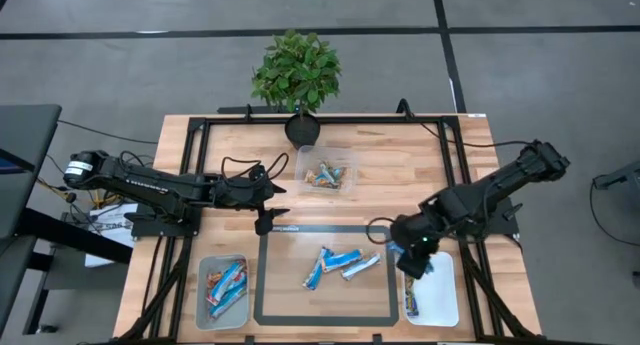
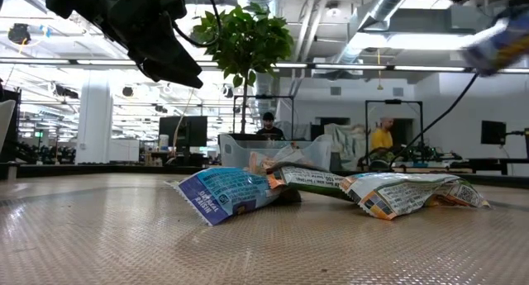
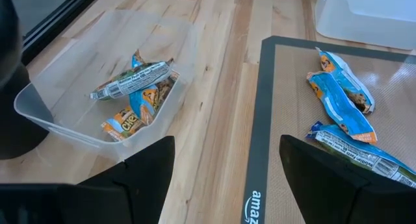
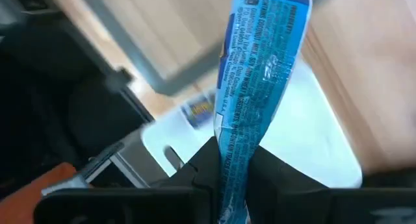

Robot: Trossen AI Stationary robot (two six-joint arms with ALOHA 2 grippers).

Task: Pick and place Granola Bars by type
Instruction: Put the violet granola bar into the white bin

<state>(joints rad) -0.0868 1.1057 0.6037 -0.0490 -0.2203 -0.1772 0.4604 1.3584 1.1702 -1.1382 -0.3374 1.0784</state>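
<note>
A bright blue, shiny-wrapped granola bar (image 4: 260,87) is hanging pinched between the fingers of the right claw (image 4: 233,178), which is closed tight on the wrapper's lower end. That right claw (image 1: 412,262) is hovering over the white rectangular plastic bin (image 1: 447,303) just off the right edge of the dark-bordered mat (image 1: 275,310); one blue bar (image 1: 413,303) is already lying in that bin.

Three more shiny wrapped bars (image 1: 333,265) are lying loose in a cluster on the mat, mostly blue with one greenish wrapper (image 2: 318,180) showing in the low view. A clear plastic bin (image 1: 205,303) just left of the mat is holding several blue and orange bars (image 1: 226,286). A second clear bin (image 1: 347,157) beyond the mat's far edge is holding brownish and orange bars (image 1: 327,175).

The left claw (image 1: 268,221) is hanging above the mat's far left corner, its fingers (image 3: 140,175) spread wide apart and gripping nothing.

All bins and the mat are resting on the light wooden counter (image 1: 400,160). A green potted plant (image 1: 296,75) is standing at the counter's far edge, behind the far bin. Two people (image 2: 382,136) are showing in the room beyond the counter.
</note>
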